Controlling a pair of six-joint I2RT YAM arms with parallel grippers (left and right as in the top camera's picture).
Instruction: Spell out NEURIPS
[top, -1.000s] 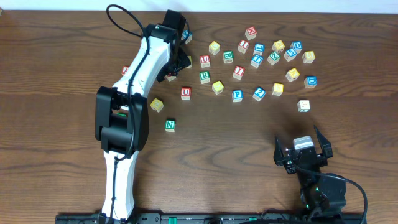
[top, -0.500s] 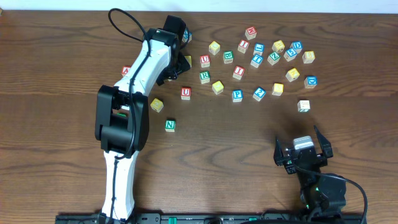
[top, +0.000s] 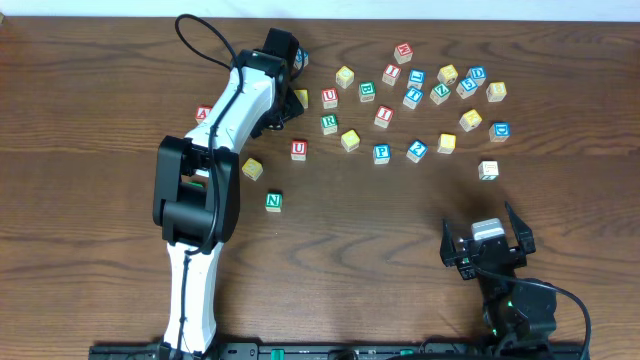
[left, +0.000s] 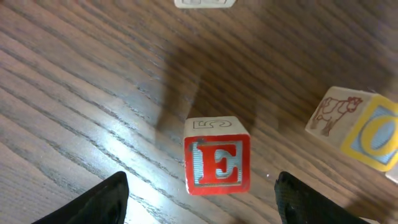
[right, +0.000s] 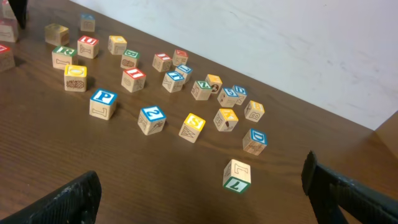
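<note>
Overhead: green N cube (top: 273, 201) sits alone, near your left arm (top: 235, 110). Left wrist: left pincer (left: 200, 204) gapes empty, red E cube (left: 217, 164) dead centre between its tips, just ahead. Right wrist: right pincer (right: 205, 202) spread wide, empty, blue P cube (right: 102, 102) well ahead.

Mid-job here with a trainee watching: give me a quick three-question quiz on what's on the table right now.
1. True or false: the left gripper is shut on the red E cube.
2. Which letter is on the green cube lowest in the overhead view? A) N B) P C) R
3. What does the right gripper hold?
Key: 1 false, its jaws stand open on either side of the cube, not touching it; 2 A; 3 nothing, it is open.
</note>
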